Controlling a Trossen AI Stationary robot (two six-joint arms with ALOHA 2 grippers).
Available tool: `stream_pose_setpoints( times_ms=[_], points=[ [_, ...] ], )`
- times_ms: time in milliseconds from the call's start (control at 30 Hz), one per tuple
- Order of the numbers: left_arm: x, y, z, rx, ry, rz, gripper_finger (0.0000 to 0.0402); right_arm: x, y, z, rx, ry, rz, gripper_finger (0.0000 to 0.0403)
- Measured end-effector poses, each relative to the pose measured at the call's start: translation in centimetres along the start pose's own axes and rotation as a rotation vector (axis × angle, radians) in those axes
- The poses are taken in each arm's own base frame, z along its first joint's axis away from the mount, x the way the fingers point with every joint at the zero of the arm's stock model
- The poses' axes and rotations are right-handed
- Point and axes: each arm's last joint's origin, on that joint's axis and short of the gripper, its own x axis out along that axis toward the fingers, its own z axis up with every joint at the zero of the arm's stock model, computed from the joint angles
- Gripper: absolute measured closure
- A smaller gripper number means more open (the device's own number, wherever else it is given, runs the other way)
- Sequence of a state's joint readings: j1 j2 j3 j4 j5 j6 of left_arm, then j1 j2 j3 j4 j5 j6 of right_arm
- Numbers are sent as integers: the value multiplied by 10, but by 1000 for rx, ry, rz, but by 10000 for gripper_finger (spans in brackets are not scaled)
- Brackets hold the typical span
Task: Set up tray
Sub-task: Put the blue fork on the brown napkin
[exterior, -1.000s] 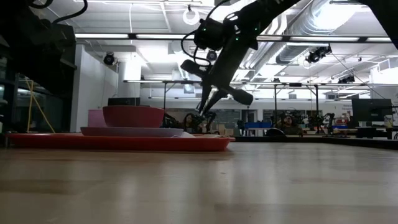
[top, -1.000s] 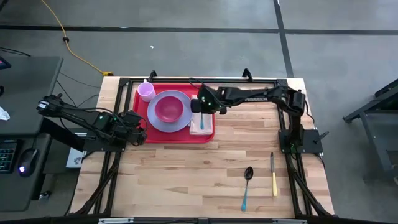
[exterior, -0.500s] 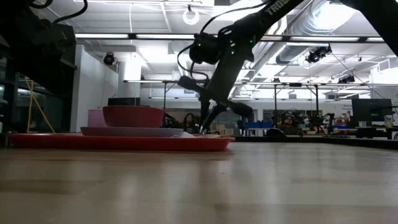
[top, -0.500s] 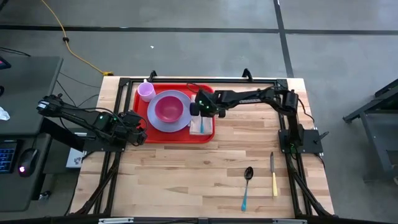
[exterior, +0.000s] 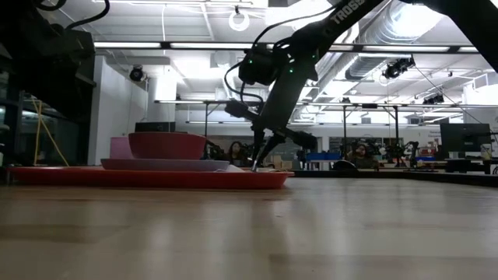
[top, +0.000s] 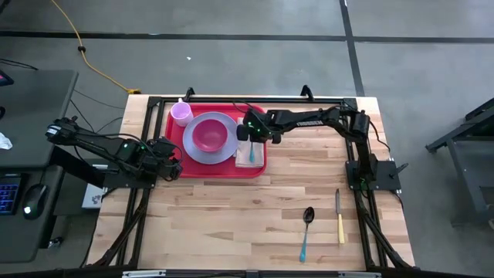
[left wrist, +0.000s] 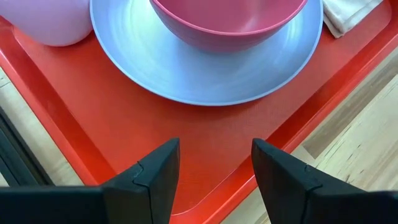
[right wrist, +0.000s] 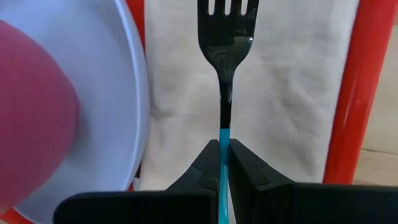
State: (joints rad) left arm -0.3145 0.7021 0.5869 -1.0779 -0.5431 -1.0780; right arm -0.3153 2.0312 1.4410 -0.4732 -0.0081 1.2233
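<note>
The red tray (top: 176,136) lies flat at the table's far left and carries a lavender plate (top: 225,150) with a pink bowl (top: 209,134), a pink cup (top: 181,113) and a cream napkin (top: 255,161). My right gripper (right wrist: 224,167) hangs over the napkin (right wrist: 292,93), shut on a fork (right wrist: 227,37) with a dark head and a blue handle. My left gripper (left wrist: 214,171) waits open, low over the tray's near left corner (left wrist: 205,155), touching nothing. My right gripper pinches the fork's blue handle (right wrist: 224,140) between its two fingers, just behind the dark neck. It comes slanting down from above and from the table's right (exterior: 261,152). The fork sticks out ahead of the fingers over the napkin; whether its head rests on the cloth I cannot tell.
A spoon with a blue handle (top: 306,232) and a knife with a yellow handle (top: 339,218) lie on the bare wood near the table's right near part. The plate's rim (right wrist: 134,93) is close beside the fork. A black frame rails the table's far edge (top: 255,98).
My right gripper has come down with the fork toward the napkin and shifted a little toward the tray's plate side, staying shut on the handle. The fork's head now sits lower, close over the cloth.
</note>
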Motion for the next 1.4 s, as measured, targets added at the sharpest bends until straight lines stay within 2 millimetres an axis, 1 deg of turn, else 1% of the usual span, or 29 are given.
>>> stream_pose_setpoints(
  times_ms=[533,633,767,833,1000,1400],
  points=[
    [0,0,0,0,-8,4,174,0,0,0,-18,7,-1,400],
    [0,0,0,0,-8,5,174,4,-1,0,-18,18,-3,400],
    [0,0,0,0,-8,5,174,16,-4,-2,-8,49,-14,400],
    [0,0,0,0,-8,4,174,19,-5,-3,-6,60,-10,400],
    [0,0,0,-1,-8,4,174,19,-3,-1,-8,46,12,400],
    [0,0,0,-1,-7,3,174,19,-5,5,-14,62,18,400]
  ],
)
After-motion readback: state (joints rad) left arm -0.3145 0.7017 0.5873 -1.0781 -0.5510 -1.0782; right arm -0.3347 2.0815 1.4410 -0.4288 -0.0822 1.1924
